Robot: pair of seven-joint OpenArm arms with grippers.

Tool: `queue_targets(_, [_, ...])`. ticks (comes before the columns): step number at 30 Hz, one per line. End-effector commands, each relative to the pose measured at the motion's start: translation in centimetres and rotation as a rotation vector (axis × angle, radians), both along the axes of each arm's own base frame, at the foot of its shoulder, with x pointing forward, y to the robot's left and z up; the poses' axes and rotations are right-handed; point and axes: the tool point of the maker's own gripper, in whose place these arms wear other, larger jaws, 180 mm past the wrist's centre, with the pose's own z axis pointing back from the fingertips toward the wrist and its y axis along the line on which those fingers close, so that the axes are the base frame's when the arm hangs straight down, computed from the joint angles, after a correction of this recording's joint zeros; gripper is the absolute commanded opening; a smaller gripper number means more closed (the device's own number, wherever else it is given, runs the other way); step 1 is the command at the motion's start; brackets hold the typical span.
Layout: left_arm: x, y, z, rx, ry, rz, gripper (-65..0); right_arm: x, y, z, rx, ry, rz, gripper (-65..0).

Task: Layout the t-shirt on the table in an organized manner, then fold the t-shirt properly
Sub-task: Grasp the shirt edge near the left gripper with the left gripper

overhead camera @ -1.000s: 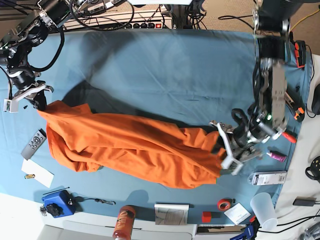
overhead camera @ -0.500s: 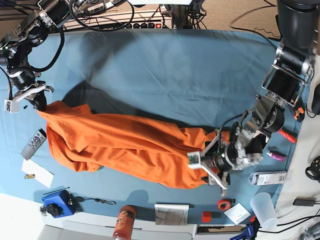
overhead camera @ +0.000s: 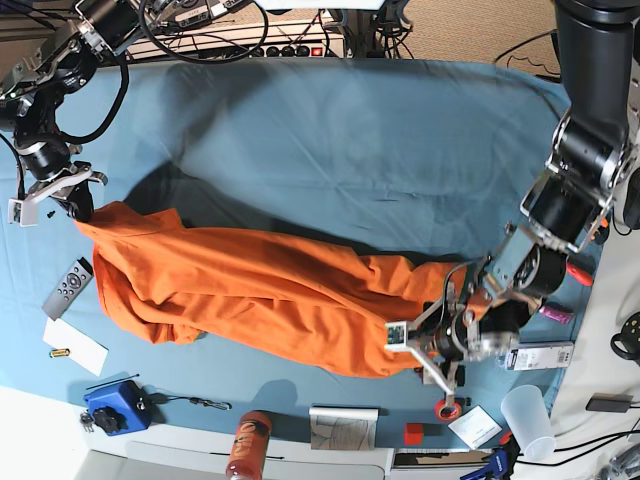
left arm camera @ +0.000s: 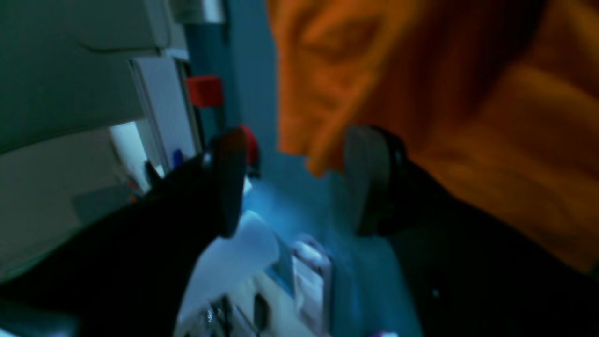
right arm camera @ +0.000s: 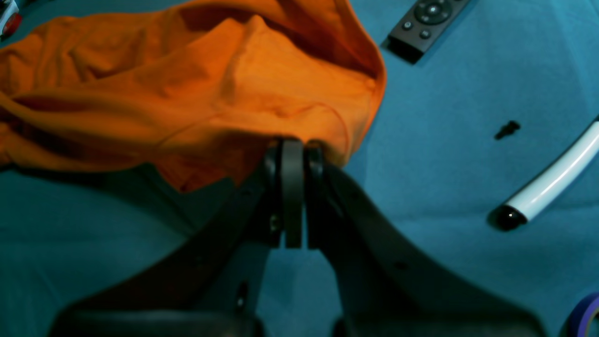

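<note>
The orange t-shirt (overhead camera: pixel 260 295) lies bunched in a long roll across the table (overhead camera: pixel 350 150), from far left to lower right. My right gripper (overhead camera: pixel 78 205) is shut on the shirt's left corner; the right wrist view shows the fingers (right arm camera: pixel 293 187) pressed together on an orange hem of the t-shirt (right arm camera: pixel 210 93). My left gripper (overhead camera: pixel 418 358) stands open at the shirt's lower right end. In the blurred left wrist view the two fingers (left arm camera: pixel 229 182) stand wide apart, and an edge of the t-shirt (left arm camera: pixel 421 93) hangs just past them, not gripped.
A remote (overhead camera: pixel 67 288), white paper (overhead camera: pixel 75 346) and a blue box (overhead camera: pixel 115 405) lie at the front left. An orange-lidded bottle (overhead camera: pixel 248 445), a red tape roll (overhead camera: pixel 448 408) and a plastic cup (overhead camera: pixel 527 420) line the front edge. A white tube (right arm camera: pixel 552 182) lies by my right gripper.
My left gripper has opened wider and swung down toward the table's front edge. The right arm has stayed put, still gripping.
</note>
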Motion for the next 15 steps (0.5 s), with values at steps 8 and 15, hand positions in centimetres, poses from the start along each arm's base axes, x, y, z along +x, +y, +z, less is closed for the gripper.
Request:
queue_targets(8, [1.3,-1.5,1.0,-0.003,0.039,-0.013,-31.3,0.7,-0.3,1.8,-0.024,-0.061,0.009,-65.0])
queue_targets(15, [0.1,-1.6,-1.3,0.141,0.054,-0.082,-31.3,0.7,-0.3,1.8,-0.024,-0.06,0.009,-65.0])
